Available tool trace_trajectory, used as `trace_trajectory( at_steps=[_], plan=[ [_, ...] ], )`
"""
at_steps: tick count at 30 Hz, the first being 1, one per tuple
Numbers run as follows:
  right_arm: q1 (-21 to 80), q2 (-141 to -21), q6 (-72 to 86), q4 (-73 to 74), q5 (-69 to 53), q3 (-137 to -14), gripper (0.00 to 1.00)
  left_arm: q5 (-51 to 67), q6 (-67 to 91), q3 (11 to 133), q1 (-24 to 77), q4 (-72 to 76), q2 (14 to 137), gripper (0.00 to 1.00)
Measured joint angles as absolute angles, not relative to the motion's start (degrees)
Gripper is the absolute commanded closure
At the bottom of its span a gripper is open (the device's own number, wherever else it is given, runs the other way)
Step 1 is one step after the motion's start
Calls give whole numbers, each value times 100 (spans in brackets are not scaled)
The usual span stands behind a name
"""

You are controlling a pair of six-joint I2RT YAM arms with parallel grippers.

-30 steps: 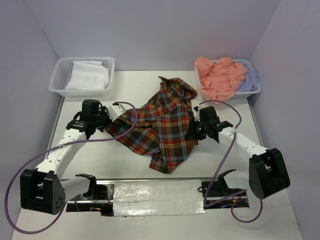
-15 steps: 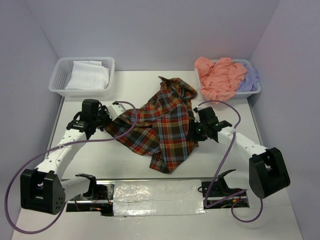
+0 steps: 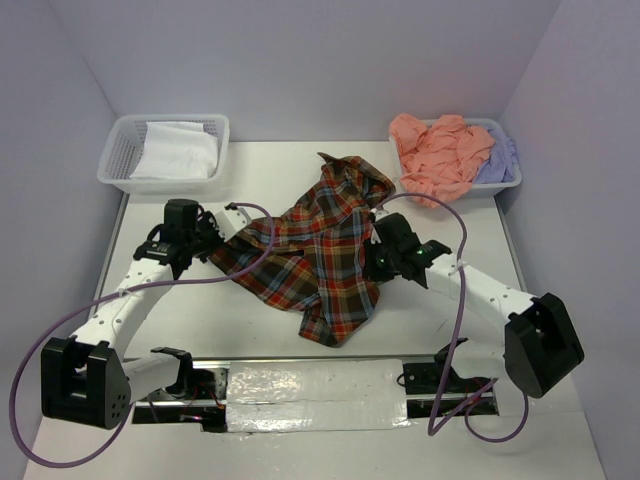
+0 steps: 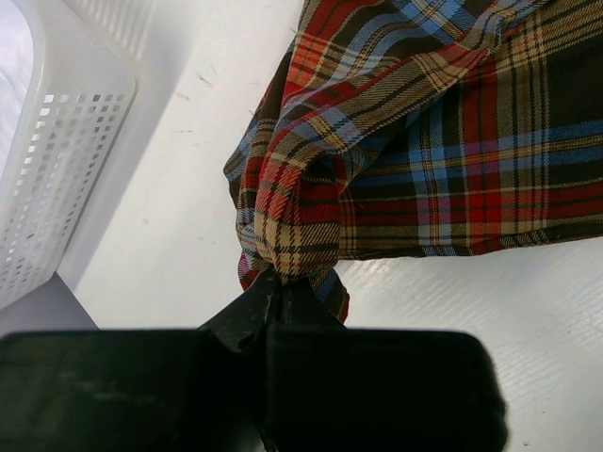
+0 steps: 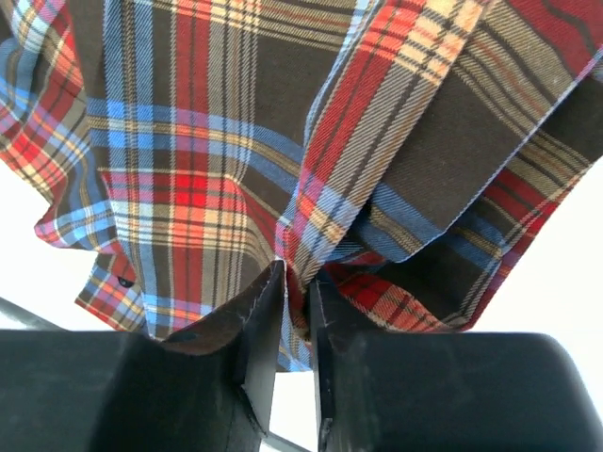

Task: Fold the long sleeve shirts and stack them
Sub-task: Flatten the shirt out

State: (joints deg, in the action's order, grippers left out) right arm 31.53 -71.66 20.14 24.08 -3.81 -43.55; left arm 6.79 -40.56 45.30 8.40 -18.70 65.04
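We see the plaid shirt (image 3: 325, 250) lying crumpled on the middle of the table (image 3: 230, 320), between our two grippers. Our left gripper (image 4: 279, 285) is clamped on a bunched corner at its left edge. Our right gripper (image 5: 294, 282) pinches a fold at its right edge. The pink shirt (image 3: 435, 155) and lavender shirt (image 3: 500, 155) lie heaped in the far right basket (image 3: 508, 185).
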Motion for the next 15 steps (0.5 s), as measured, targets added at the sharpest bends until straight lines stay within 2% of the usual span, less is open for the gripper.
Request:
trace_trajectory(
  at_steps=[2,5,6,7,8,12,15],
  plan=[
    [3151,-7227,2053,2392,-364,-4355,100,670,-4056,4508,840,-1833,6504,100],
    [3153,-7454,2137,2410,-305,-4372,100,666,-4058,4469,840,-1833,6499,100],
    [3153,-7533,2143,2445,-261,-4388,98,663,-4058,4458,840,-1837,6495,100],
    [3153,-7588,2147,2493,-215,-4405,80,663,-4058,4453,840,-1837,6490,100],
    [3151,-7609,2165,2541,-163,-4425,75,657,-4058,4445,840,-1833,6475,100],
    [3157,-7609,2003,2679,38,-4609,61,635,-4058,4399,840,-1793,6399,100],
    [3251,-7513,1833,2550,32,-4659,56,626,-4058,4368,840,-1769,6379,100]
  ],
)
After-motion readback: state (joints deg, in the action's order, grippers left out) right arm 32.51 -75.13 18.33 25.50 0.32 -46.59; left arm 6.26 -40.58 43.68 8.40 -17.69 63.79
